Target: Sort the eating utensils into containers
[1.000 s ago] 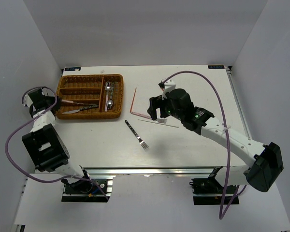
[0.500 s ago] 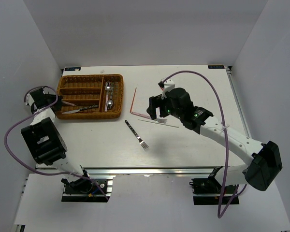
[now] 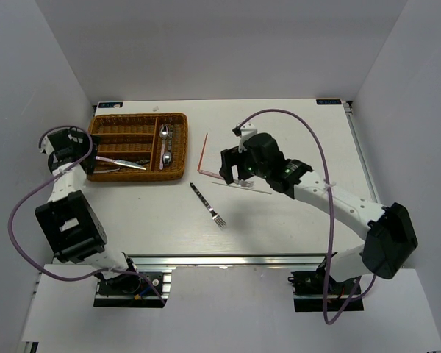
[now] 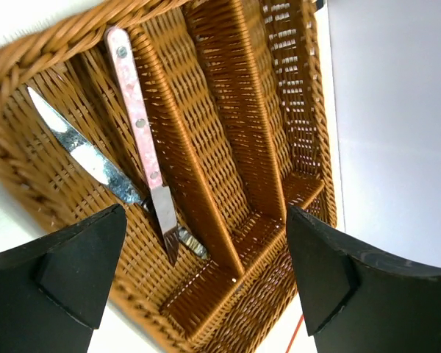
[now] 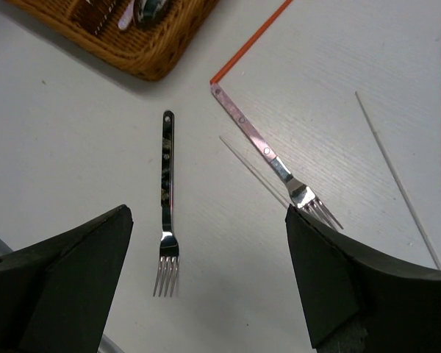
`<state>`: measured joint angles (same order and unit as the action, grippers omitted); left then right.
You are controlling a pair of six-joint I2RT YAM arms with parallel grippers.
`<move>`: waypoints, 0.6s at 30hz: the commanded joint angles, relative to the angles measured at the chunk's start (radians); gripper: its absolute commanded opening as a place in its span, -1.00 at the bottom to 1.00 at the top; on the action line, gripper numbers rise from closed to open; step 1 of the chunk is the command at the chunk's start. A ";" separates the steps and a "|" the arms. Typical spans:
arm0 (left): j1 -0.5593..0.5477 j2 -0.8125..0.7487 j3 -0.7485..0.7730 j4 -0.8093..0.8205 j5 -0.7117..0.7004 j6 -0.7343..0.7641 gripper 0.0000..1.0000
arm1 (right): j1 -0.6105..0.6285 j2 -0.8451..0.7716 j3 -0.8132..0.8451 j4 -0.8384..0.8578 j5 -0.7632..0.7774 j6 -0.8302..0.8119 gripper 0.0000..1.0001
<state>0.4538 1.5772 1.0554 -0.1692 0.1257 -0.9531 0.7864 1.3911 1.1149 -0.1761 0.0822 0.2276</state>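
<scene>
While the left gripper point(image 4: 203, 246) and right gripper point(image 5: 207, 224) gape empty, the latter overhead hides only part of the pink fork point(image 5: 273, 162).

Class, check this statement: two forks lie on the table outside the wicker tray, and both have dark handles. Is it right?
Not quite. Two forks do lie on the table outside the wicker tray, but their handles differ: one is the dark-handled fork, the other the pink-handled fork. The right wrist view shows this.
</scene>
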 commanded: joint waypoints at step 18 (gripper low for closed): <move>-0.122 -0.049 0.196 -0.240 -0.419 0.243 0.71 | 0.027 0.100 0.002 0.006 -0.058 0.021 0.63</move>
<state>0.3470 1.5112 1.2251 -0.3809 -0.2180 -0.7429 0.8120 1.5173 1.1301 -0.2062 0.0368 0.2405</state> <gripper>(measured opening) 0.867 0.824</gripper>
